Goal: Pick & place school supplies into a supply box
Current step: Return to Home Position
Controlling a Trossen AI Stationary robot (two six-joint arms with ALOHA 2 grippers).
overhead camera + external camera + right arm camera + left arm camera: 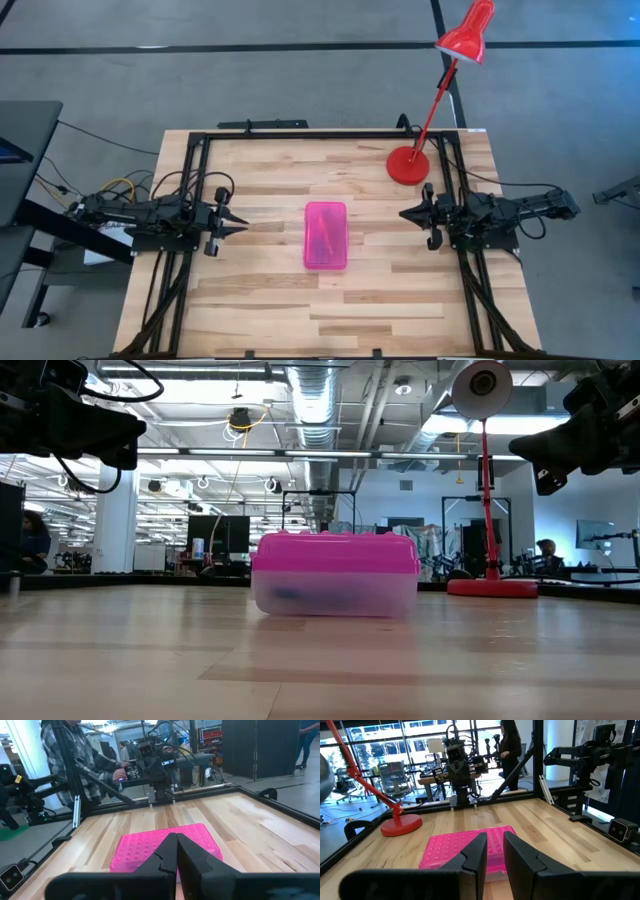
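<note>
My left claw [238, 226] hung mid-left in the high view, fingers a slit apart; the right claw [405, 213] hung mid-right, fingers together, both empty. The box [325, 235] lay at frame centre, pink lid [335, 552] shut over a clear base [350, 598], something blue [287, 595] dim inside. No supplies lay loose on the table [260, 300], so I judged only parking the arms remained.

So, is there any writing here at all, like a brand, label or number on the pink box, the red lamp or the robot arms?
No text can be read in any view.
Pink supply box: the lid shows only a raised dot pattern, no words.
Red lamp: no label showing.
Yellow tag on the gear beside the table: too small to read.
Left arm and right arm: no legible markings.
</note>
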